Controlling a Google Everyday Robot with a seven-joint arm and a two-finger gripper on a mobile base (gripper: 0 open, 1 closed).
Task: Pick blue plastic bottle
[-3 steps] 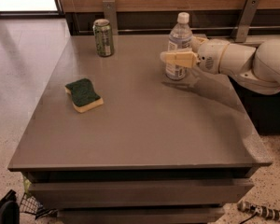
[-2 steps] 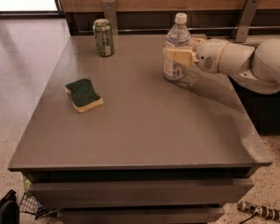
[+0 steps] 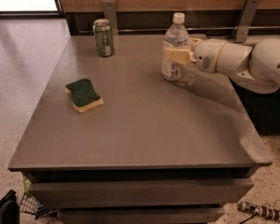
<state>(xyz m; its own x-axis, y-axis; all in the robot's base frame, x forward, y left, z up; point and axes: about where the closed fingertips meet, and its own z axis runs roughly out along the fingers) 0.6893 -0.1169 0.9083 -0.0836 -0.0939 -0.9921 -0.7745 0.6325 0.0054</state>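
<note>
**Figure.** Single camera view of the grey surface (image 3: 144, 125), which filled most of the frame.

- **Task object.** The blue plastic bottle (image 3: 176, 36) stood upright on the surface in the upper right-centre of the frame, close to the far edge. It was clear, with a white screw cap and a pale printed label.
- **Arm.** The white arm (image 3: 238, 59) entered from the right edge of the frame and reached leftward, roughly level with the middle of the bottle.
- **Pincer.** The pincer (image 3: 172, 55) was at the bottle. Its cream-coloured end lay across the front of the label, about halfway up the bottle. The pincer was clamped on the bottle. The bottle's base appeared to rest on the surface.
- **Green drink can.** The can (image 3: 103, 37) stood upright near the far edge, in the upper left-centre of the frame. It was well apart from the bottle and shorter than it.
- **Sponge.** A sponge (image 3: 84, 94), with a dark green top and a yellow underside, lay flat on the left part of the surface, nearer the camera than the can.
- **Surroundings.** Light speckled floor (image 3: 18, 78) showed at the left of the frame.
</note>
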